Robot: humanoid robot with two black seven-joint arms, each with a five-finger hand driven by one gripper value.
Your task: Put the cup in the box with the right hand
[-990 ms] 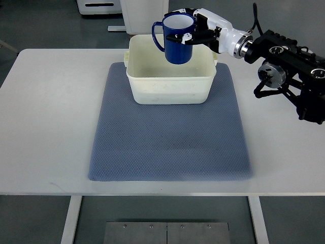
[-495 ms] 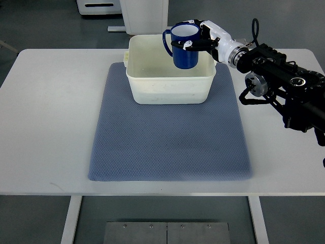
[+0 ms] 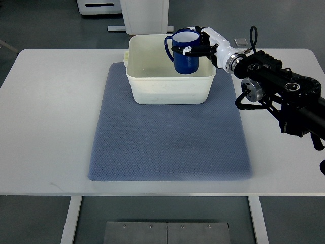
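A dark blue cup (image 3: pixel 185 52) with a white inside stands upright, its handle to the left, inside the right part of a cream plastic box (image 3: pixel 170 90). My right hand (image 3: pixel 197 44) comes in from the right edge and its fingers are shut on the cup near its rim. Whether the cup's base touches the box floor is hidden by the box wall. The left arm does not show.
The box sits at the far end of a blue-grey mat (image 3: pixel 167 137) on a white table (image 3: pixel 51 117). My black right arm (image 3: pixel 284 94) stretches over the table's right side. A white cabinet (image 3: pixel 144 15) stands behind the table.
My right hand has lowered the cup into the box and shifted it slightly right. The arm has dropped lower over the table.
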